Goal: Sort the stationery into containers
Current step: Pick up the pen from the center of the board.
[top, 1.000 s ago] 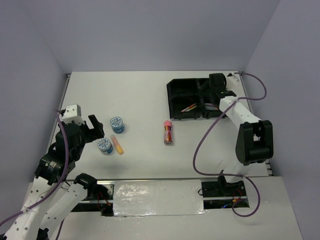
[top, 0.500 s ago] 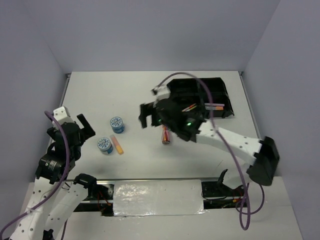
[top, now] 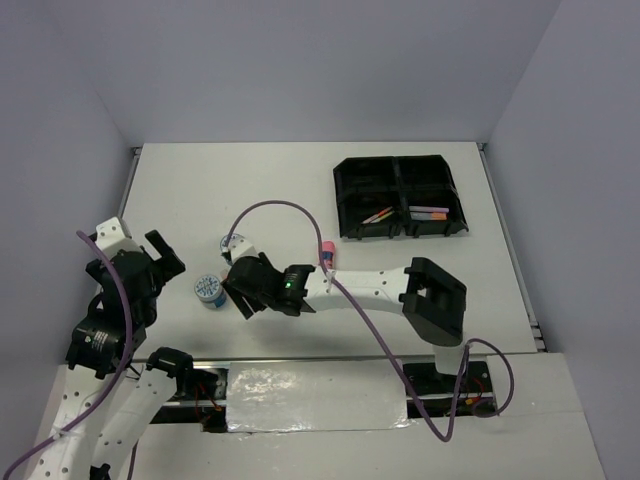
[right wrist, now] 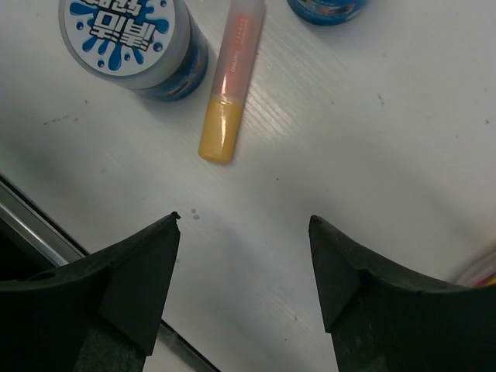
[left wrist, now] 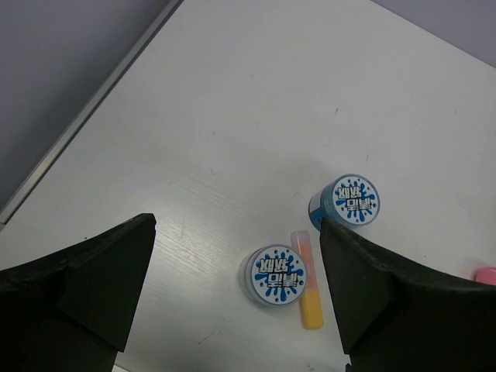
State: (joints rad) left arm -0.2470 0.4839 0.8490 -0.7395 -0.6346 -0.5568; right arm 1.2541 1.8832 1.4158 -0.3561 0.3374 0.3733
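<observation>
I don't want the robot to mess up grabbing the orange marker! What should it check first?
1. Right end effector open: ok.
2. Orange marker between its fingers: not ok, it lies ahead of them.
3. Gap between marker and nearest tape roll: cannot tell, they sit very close.
4. Left end effector out of the way: ok, open, off to the side.
5. Tray free of arms: ok.

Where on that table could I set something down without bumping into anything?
Widest bare patch: far table, left of the black tray, beyond the tape rolls. A narrower strip runs along the tray's near side. Crowded: near left, where rolls, orange marker, glue stick and right gripper cluster.
</observation>
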